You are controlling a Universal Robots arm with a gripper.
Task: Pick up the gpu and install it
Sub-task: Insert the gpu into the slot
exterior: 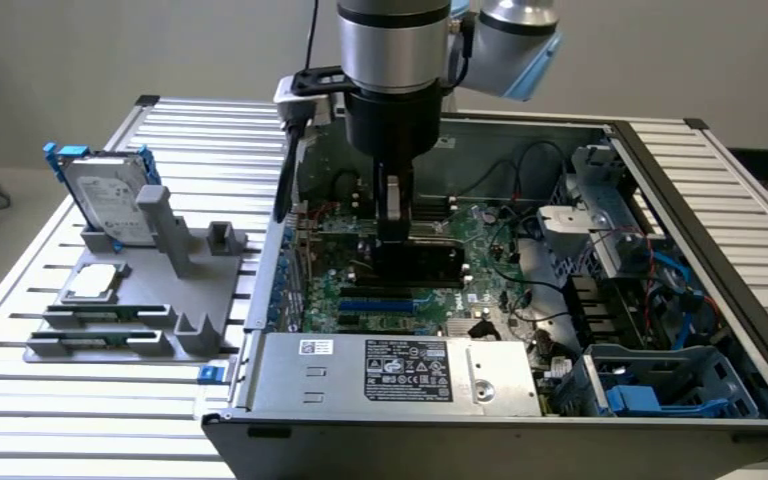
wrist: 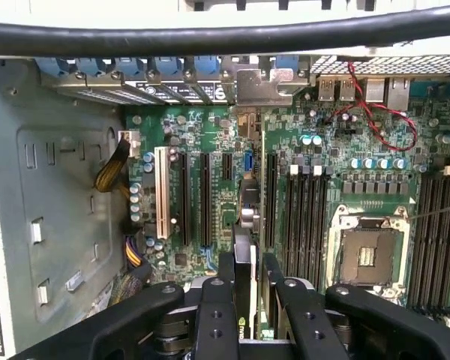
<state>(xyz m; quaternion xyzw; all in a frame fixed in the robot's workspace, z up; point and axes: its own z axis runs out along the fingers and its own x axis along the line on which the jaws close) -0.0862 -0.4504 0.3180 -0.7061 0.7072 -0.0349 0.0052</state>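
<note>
Arm (exterior: 391,60) vertical, wrist straight down into open case (exterior: 704,200). Gripper (exterior: 398,235) low over motherboard (exterior: 491,285). Fingers (wrist: 225,274) pinching gpu (wrist: 244,225) from both faces. Card upright, edge-on in wrist view, alongside expansion slots (wrist: 202,199). In exterior view gpu (exterior: 424,265) hangs under gripper, mid-board, behind power supply box (exterior: 398,370). Can't tell if touching slot.
</note>
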